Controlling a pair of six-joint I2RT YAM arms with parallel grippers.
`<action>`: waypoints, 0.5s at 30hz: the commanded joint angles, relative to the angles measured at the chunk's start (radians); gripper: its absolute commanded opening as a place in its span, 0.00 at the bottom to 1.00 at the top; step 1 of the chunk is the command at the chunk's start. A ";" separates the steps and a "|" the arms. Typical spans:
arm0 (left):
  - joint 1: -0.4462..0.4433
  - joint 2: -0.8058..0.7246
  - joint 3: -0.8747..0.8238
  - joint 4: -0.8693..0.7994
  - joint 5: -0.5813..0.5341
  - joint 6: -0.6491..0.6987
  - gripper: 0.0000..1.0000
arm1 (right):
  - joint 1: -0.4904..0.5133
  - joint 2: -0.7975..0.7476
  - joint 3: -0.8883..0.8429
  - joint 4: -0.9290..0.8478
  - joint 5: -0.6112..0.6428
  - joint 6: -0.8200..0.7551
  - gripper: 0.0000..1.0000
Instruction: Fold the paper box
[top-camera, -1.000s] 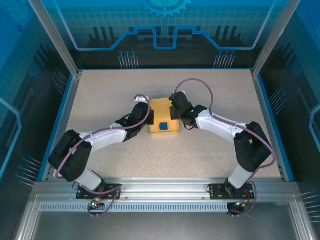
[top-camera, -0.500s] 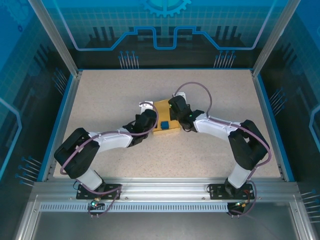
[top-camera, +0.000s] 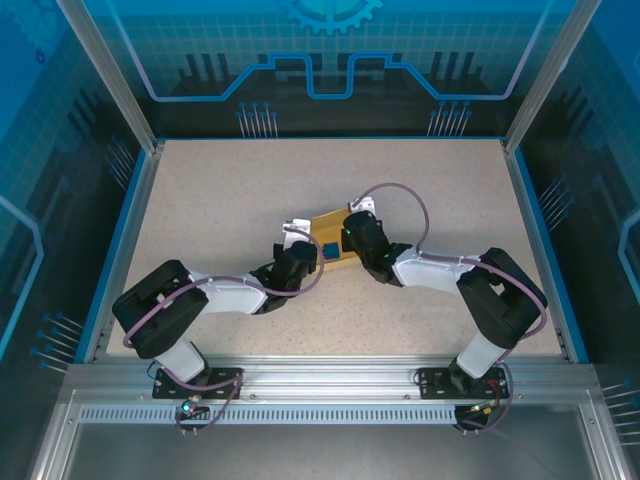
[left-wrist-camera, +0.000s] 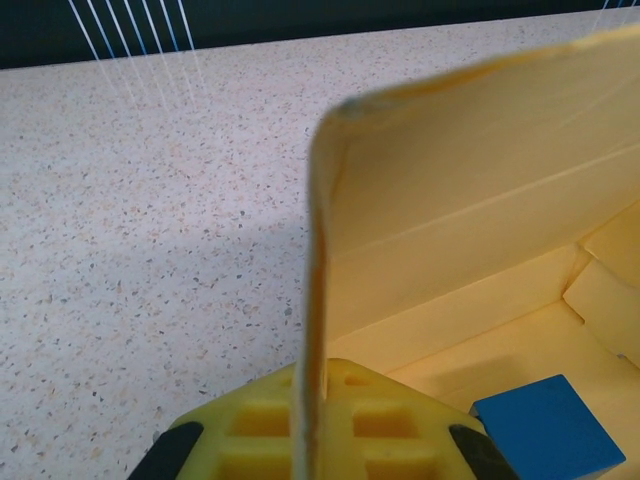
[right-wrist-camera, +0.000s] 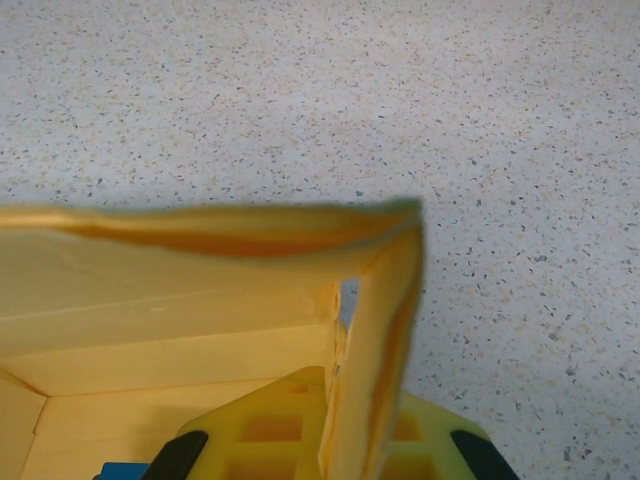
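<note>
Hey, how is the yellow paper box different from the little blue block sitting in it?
The paper box is pale yellow; the blue block is blue. The box is much larger, an open thin-walled shell; the block looks solid. The left gripper and right gripper pinch the box's walls; the block lies untouched on its floor. Both are straight-edged.

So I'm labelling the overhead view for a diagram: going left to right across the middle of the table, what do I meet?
Left rim of the table → left tool → blue block → right tool → right rim. The paper box is left out, since it spans between both tools.
</note>
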 joint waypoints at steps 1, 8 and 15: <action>-0.038 0.016 -0.034 0.061 0.048 0.039 0.06 | 0.056 -0.023 -0.054 0.087 -0.061 -0.032 0.05; -0.049 0.010 -0.092 0.120 0.032 0.053 0.07 | 0.072 -0.038 -0.143 0.152 -0.036 -0.037 0.05; -0.082 0.034 -0.135 0.175 0.005 0.063 0.09 | 0.100 -0.034 -0.202 0.187 0.006 -0.027 0.05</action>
